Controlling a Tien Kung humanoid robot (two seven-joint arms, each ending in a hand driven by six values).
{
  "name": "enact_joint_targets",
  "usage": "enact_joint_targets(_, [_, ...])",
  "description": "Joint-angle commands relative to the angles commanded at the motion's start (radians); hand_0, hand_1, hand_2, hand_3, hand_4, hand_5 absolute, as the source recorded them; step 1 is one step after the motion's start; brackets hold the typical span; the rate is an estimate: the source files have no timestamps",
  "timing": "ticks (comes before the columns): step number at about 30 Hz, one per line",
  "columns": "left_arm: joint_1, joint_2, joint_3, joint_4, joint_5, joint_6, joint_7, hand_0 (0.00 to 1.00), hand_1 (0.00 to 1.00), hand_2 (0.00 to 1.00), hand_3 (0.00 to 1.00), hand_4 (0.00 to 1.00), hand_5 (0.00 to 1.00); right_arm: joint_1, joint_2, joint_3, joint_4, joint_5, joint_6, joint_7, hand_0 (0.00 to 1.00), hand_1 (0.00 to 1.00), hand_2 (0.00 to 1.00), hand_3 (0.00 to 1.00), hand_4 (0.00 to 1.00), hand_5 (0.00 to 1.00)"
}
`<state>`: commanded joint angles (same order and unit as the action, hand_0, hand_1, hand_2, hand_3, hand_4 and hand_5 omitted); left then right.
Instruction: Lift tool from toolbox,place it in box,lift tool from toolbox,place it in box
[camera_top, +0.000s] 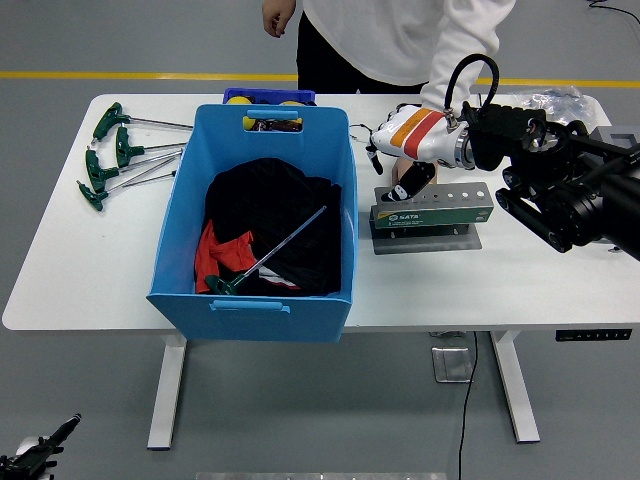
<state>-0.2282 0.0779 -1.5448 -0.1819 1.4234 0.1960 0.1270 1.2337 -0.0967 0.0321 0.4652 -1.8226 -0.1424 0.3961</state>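
One green-handled tool (268, 258) is already lying inside the blue box (250, 305), on dark and red cloth, so half the job looks done. The right hand (400, 150) is hovering just above the green tool holder (432, 208) toward the table's right side, fingers loosely spread and gripping nothing. A person's hand (412, 178) is resting behind the holder. Spare wrenches (120, 150) are sitting at the white table's (90, 270) far left corner, over grey floor.
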Motion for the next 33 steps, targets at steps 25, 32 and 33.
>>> enact_joint_targets(25, [-0.049, -0.007, 0.030, -0.003, -0.018, 0.002, 0.002, 0.789, 0.865, 0.848, 0.769, 0.751, 0.697, -0.050, -0.008, 0.096, -0.072, -0.227, 0.030, 0.002, 0.779, 0.648, 0.681, 0.472, 0.947, 0.474])
enact_joint_targets(32, [-0.062, -0.006, 0.036, -0.003, -0.022, 0.004, -0.002, 0.791, 0.868, 0.849, 0.769, 0.751, 0.696, -0.042, -0.009, 0.115, -0.070, -0.289, 0.026, 0.017, 0.768, 0.627, 0.665, 0.467, 0.951, 0.485])
enact_joint_targets(33, [-0.063, -0.006, 0.037, -0.003, -0.022, 0.004, -0.002, 0.791, 0.868, 0.849, 0.771, 0.753, 0.697, -0.042, -0.010, 0.116, -0.069, -0.295, 0.024, 0.018, 0.747, 0.557, 0.576, 0.462, 0.945, 0.487])
